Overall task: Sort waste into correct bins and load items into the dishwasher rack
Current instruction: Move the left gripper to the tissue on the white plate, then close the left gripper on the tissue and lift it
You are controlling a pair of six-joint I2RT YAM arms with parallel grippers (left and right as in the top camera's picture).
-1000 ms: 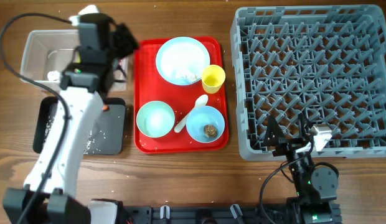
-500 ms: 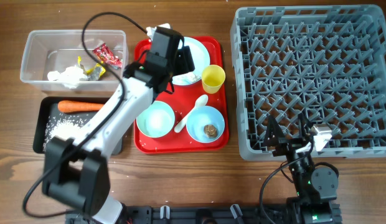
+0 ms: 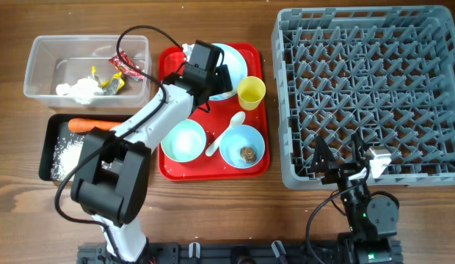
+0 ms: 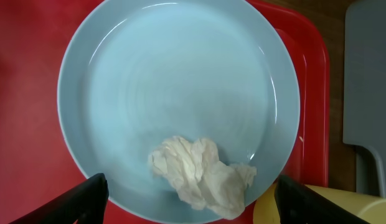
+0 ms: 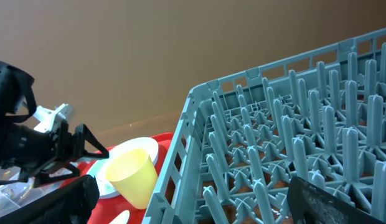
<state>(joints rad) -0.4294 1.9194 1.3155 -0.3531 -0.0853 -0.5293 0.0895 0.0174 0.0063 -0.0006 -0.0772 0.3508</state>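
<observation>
- A crumpled white tissue [image 4: 202,177] is lying as a creased, off-white wad close to the rim of the round light-blue plate [image 4: 149,81]. The plate is sitting at the far end of the red tray [image 3: 167,170].
- The left gripper [image 4: 193,204] is hovering over that plate, its fingers spread wide on either side of the wad and gripping nothing.
- The right gripper [image 5: 199,205] is hanging by the near edge of the dishwasher rack [image 3: 370,88], fingers fully apart and empty.
- A second tissue [image 3: 77,89] is lying in the clear tub [image 3: 44,55] at far left, beside one yellow wrapper [image 3: 112,83] and one red wrapper [image 3: 127,66].
- One orange carrot [image 3: 92,125] and a scatter of white rice [image 3: 66,150] are lying in the black tray [image 3: 45,158], just on the near side of the tub.
- Also sitting on the red tray:
  - one yellow cup [image 3: 251,92], just right of the plate
  - one pale green bowl [image 3: 183,141]
  - one light-blue bowl [image 3: 235,143] holding one brown lump [image 3: 247,153]
  - one white spoon [image 3: 226,134] between the two bowls
</observation>
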